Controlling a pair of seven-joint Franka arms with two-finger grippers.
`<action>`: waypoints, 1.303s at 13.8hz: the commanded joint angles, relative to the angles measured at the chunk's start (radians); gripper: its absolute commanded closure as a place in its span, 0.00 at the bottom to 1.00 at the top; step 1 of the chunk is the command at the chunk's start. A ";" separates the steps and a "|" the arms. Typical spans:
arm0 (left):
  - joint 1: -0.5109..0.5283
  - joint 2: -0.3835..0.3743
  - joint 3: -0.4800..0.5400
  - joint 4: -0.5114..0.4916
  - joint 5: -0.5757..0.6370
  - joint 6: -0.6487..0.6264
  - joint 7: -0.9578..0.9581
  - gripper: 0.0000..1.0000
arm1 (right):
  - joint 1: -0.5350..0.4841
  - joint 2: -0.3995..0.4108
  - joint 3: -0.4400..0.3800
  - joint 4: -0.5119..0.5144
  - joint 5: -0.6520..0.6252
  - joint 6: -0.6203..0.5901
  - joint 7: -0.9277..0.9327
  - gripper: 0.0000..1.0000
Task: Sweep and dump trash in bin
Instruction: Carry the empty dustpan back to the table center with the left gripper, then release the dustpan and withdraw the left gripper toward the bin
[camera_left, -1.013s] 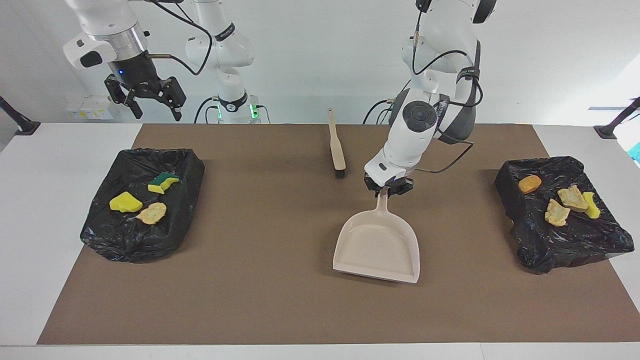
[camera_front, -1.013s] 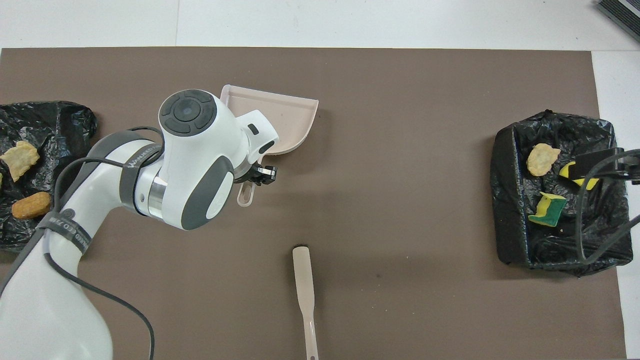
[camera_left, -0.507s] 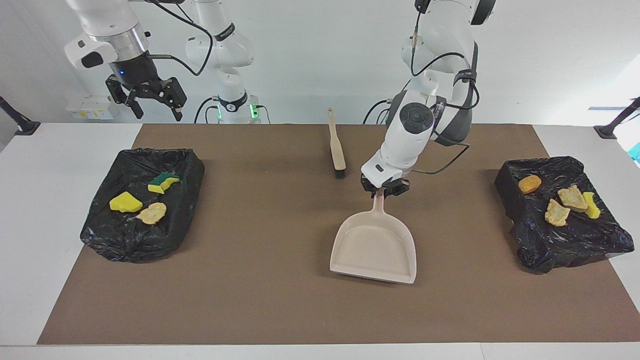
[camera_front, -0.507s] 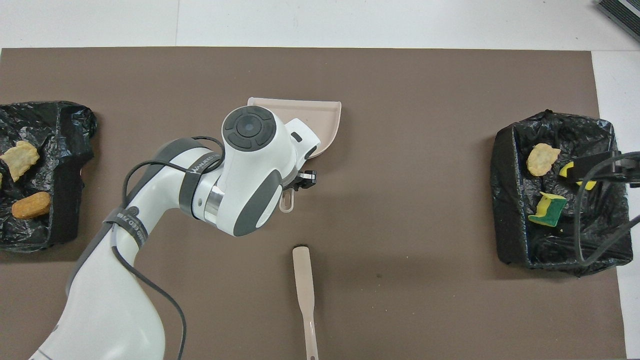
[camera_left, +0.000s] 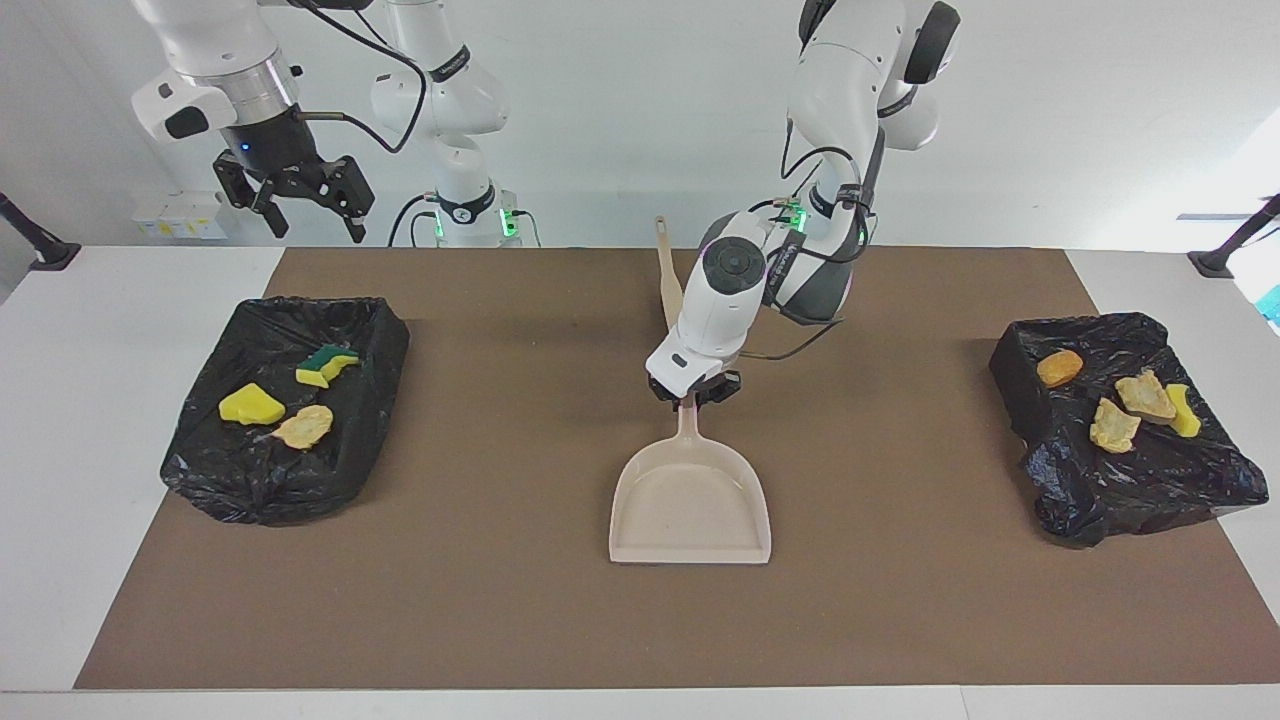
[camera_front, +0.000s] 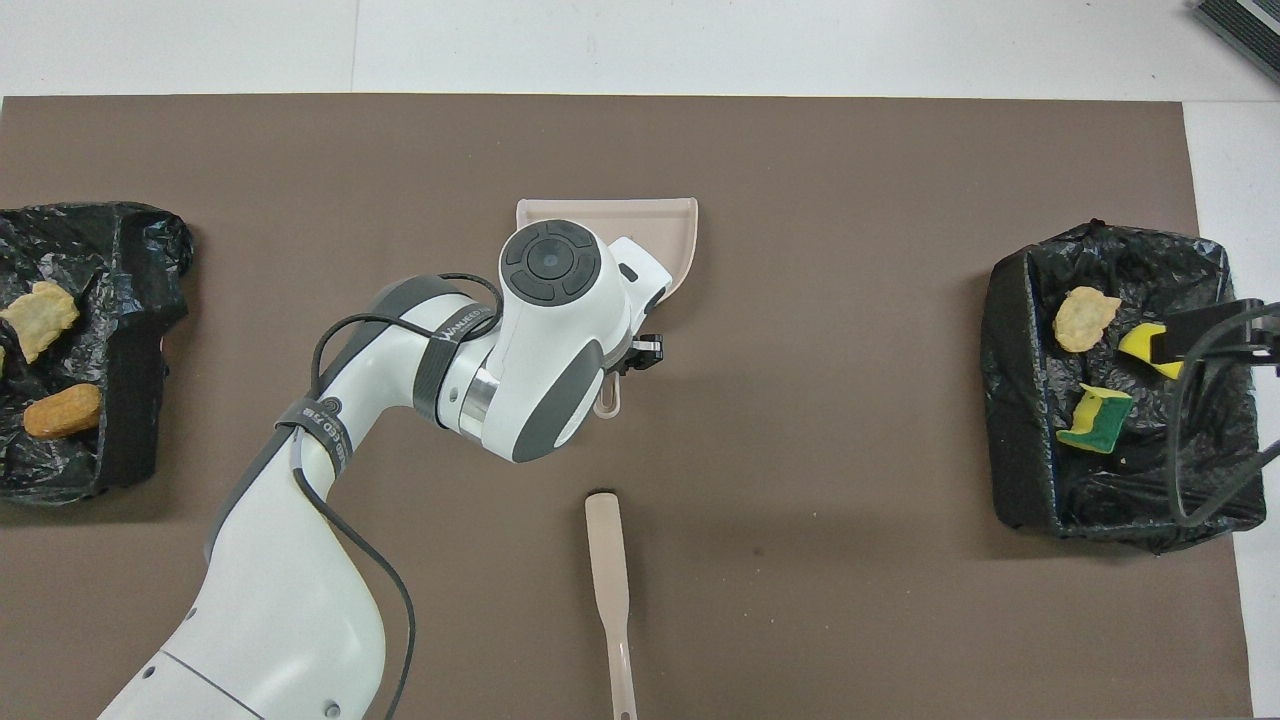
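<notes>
The left gripper (camera_left: 693, 393) is clamped on the handle of the beige dustpan (camera_left: 690, 505), which seems to lie flat at mid-mat. The right gripper (camera_left: 296, 196) waits with fingers spread, holding nothing, above the right arm's end of the table. The trash (camera_left: 273, 402) lies in both black-lined bins (camera_left: 250, 480) at the mat's two ends.

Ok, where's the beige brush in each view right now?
Facing view: the beige long-handled brush lies top centre, partly hidden by the left arm.
Overhead view: it lies bottom centre, its handle cut off by the frame's edge.
Shared landmark: the beige plastic dustpan, mid-mat, farther from the robots than the brush.
</notes>
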 joint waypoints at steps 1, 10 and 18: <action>0.000 0.005 0.014 0.034 -0.016 -0.005 -0.001 0.95 | -0.011 -0.025 0.007 -0.025 0.005 0.000 0.006 0.00; 0.038 -0.106 0.022 0.006 -0.017 -0.094 -0.008 0.17 | 0.021 -0.014 0.024 -0.019 -0.006 0.014 0.003 0.00; 0.302 -0.274 0.025 0.009 -0.016 -0.274 0.286 0.00 | 0.014 0.046 0.015 0.033 0.014 0.007 0.039 0.00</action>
